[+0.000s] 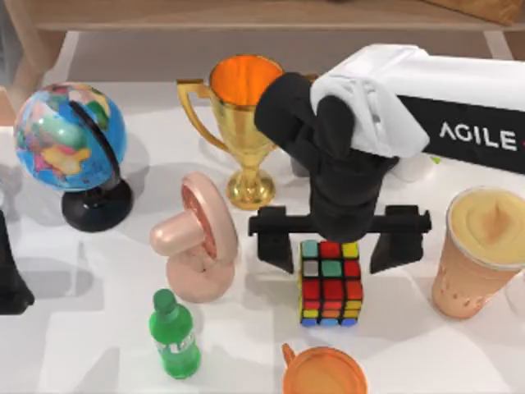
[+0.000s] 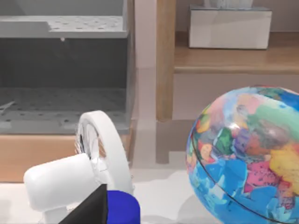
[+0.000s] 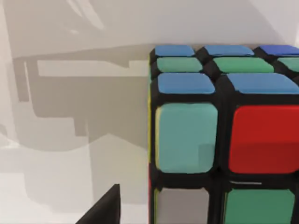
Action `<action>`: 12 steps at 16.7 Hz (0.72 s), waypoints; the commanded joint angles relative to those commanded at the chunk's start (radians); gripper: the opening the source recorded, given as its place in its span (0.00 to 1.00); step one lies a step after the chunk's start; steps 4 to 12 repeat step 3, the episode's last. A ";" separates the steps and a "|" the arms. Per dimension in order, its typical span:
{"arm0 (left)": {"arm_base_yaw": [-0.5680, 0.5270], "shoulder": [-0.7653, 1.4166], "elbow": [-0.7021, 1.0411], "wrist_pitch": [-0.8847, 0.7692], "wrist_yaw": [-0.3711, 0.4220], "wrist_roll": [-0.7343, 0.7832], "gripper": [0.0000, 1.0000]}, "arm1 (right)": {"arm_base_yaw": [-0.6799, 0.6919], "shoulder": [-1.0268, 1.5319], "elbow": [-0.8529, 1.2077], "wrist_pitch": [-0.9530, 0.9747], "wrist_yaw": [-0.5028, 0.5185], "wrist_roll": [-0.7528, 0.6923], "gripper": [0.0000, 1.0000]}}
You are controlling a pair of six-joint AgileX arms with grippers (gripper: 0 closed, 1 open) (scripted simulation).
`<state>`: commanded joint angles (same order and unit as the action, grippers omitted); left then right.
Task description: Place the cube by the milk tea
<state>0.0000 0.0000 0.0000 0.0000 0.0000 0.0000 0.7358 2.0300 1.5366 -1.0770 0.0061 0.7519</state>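
The cube [image 1: 330, 283] sits on the counter [image 1: 98, 328] near the milk tea [image 1: 480, 250] but apart from it. The right gripper [image 1: 330, 246] hovers just over the cube, fingers [image 1: 279, 246] spread wide, holding nothing — this fits either an approach or a release. The left gripper [image 1: 10, 283] is parked at the left edge; I cannot tell its state.

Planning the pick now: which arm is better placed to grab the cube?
The right. Its gripper hangs over the cube, jaws open and straddling it, with the milk tea on that side. The left arm sits at the table's left edge.
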 joint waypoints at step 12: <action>0.000 0.000 0.000 0.000 0.000 0.000 1.00 | 0.000 0.000 0.000 0.000 0.000 0.000 1.00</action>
